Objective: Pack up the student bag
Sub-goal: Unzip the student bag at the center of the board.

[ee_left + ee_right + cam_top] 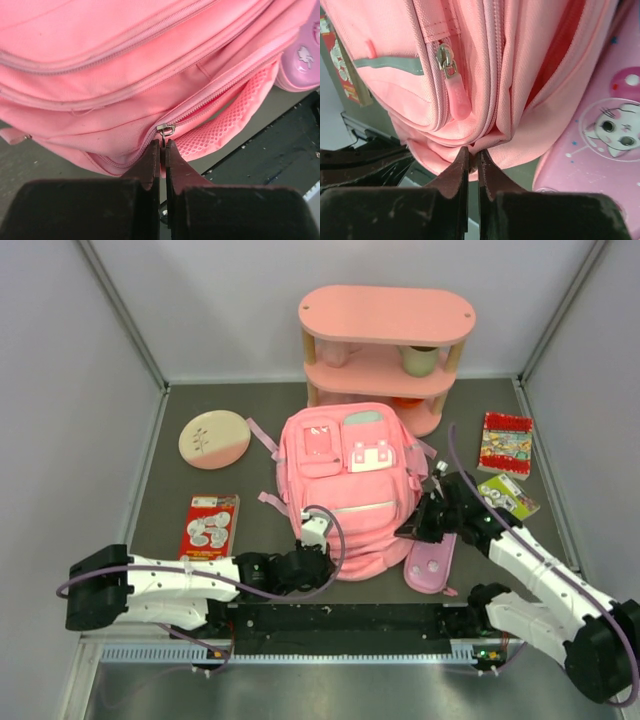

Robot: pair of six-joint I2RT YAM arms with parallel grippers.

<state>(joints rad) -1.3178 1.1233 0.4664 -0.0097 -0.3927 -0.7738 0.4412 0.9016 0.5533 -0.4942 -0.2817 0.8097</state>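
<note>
Top external view: the student bag (345,490) lies flat in the middle of the table (240,482), just in front of the pink shelf (385,320). The left gripper (163,146) is at the bag's near edge, squeezed tight on a small metal zipper pull (165,130). The right gripper (472,152) is at the bag's right side, pinching a fold of the pink cloth. A purple pencil case (432,565) lies just beside the bag.
</note>
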